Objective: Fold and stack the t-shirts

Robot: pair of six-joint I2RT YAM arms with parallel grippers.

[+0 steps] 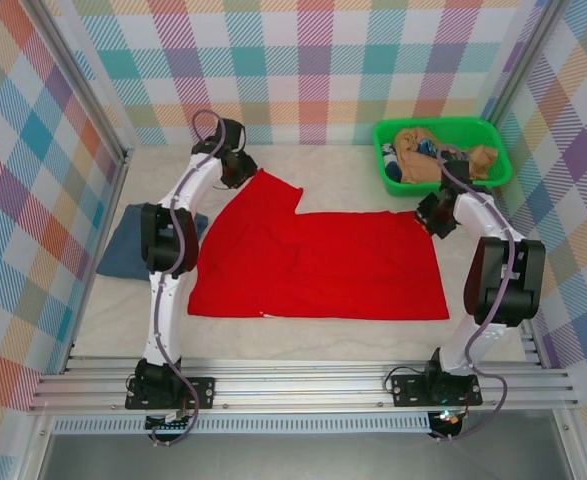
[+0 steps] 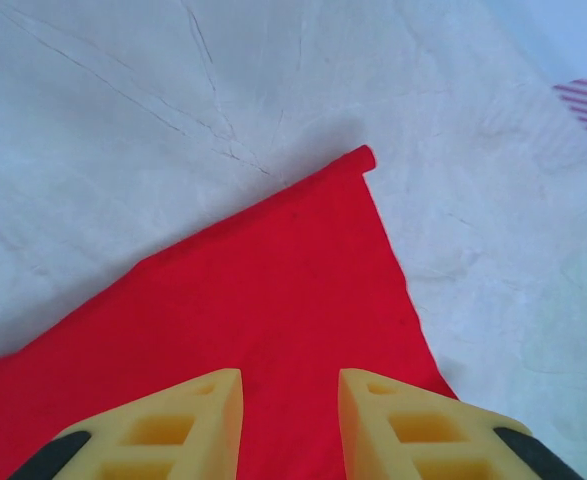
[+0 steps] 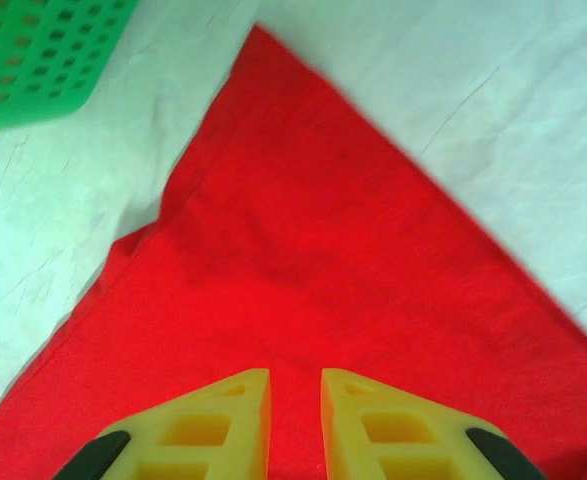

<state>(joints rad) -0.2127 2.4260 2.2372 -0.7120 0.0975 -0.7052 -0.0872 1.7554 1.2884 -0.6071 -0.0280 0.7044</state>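
Left gripper (image 2: 291, 388) and right gripper (image 3: 295, 385): fingers slightly parted, empty, above far corners of the red shirt (image 1: 313, 265). It lies flat on the table (image 1: 343, 178). Expect light, limp cloth; pinch at corners.

The large bright red cloth t-shirt (image 1: 318, 265) lies spread flat before me — the slate-blue cloth t-shirt (image 1: 121, 250) sits folded at my left.

Left gripper (image 2: 290, 400), yellow fingers (image 2: 188, 420) parted with nothing between them, over the red t-shirt (image 2: 273, 290). Ahead of the fingertips the cloth narrows to a rolled corner. Beyond it and to either side lies the pale, veined table (image 2: 123, 150).
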